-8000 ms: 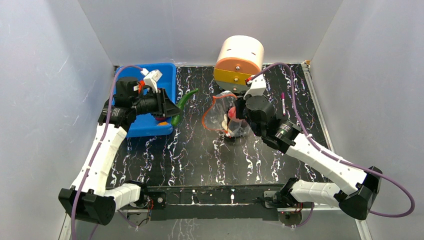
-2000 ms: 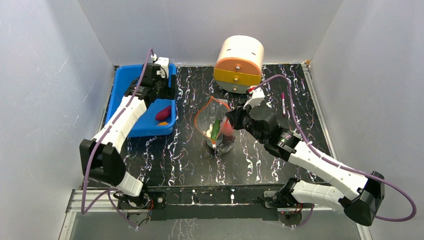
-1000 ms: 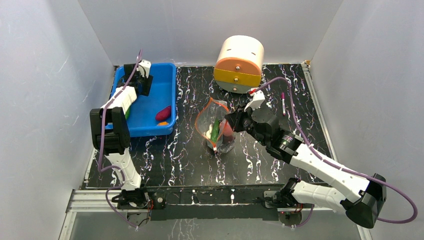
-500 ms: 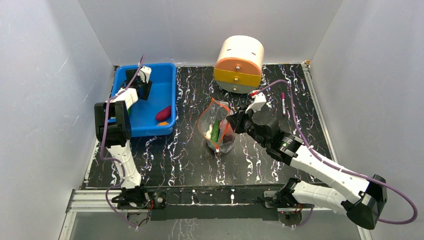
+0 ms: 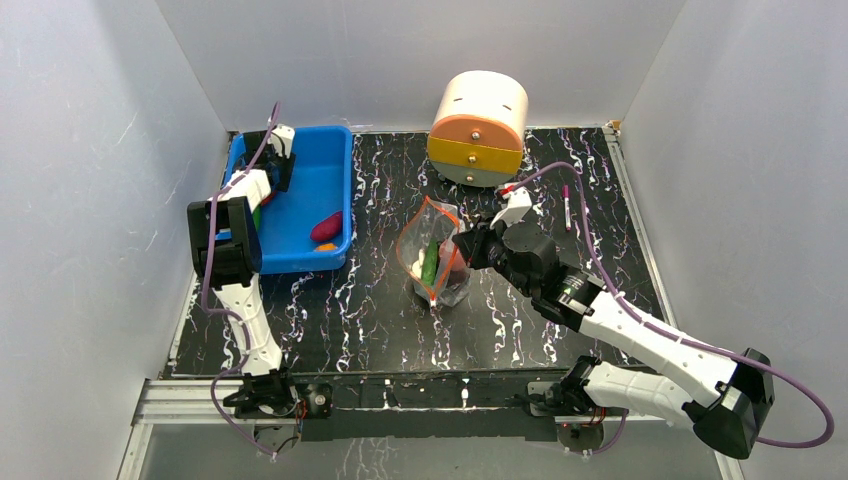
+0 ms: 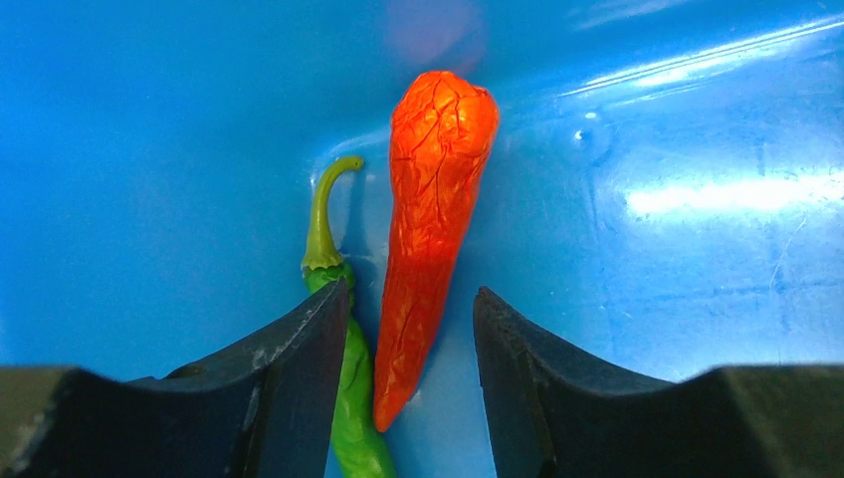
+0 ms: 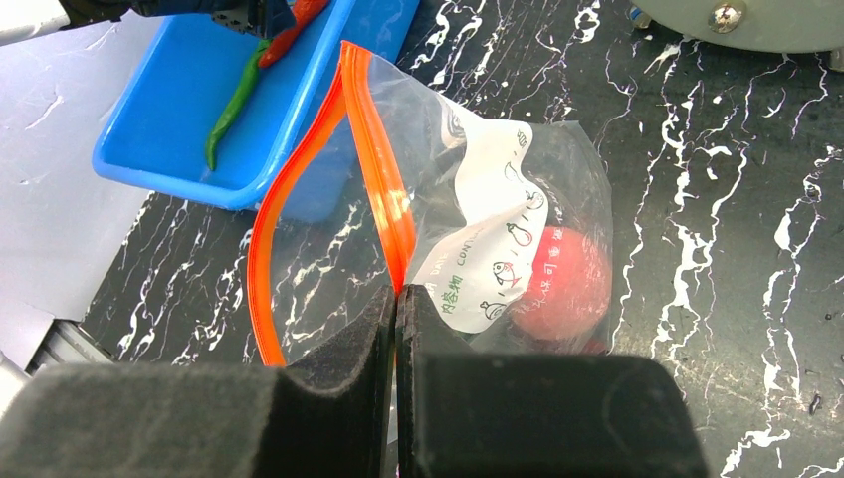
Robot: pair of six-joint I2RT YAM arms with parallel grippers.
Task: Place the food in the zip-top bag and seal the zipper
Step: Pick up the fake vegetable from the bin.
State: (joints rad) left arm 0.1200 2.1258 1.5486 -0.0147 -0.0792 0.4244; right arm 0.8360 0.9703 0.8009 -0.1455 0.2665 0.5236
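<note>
On the black marbled desk [image 5: 520, 330], the blue plastic bin [image 5: 310, 180] sits far left. Just right of the bin stands the clear crinkly zip-top bag [image 5: 432, 255], its mouth gaping because the right claw [image 7: 396, 299] is clenched on the orange-red zipper strip [image 7: 373, 169], ready for loading; a pink-red round fruit [image 7: 562, 279] and a long green pepper [image 5: 430, 262] lie inside. In the bin's far corner the left claw [image 6: 410, 294], released, straddles a wrinkled red chili [image 6: 433, 219], apparently to pinch it next.

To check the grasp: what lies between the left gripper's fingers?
Left wrist view: the red chili lies between the fingers of the open left gripper, a green pepper beside it.
</note>
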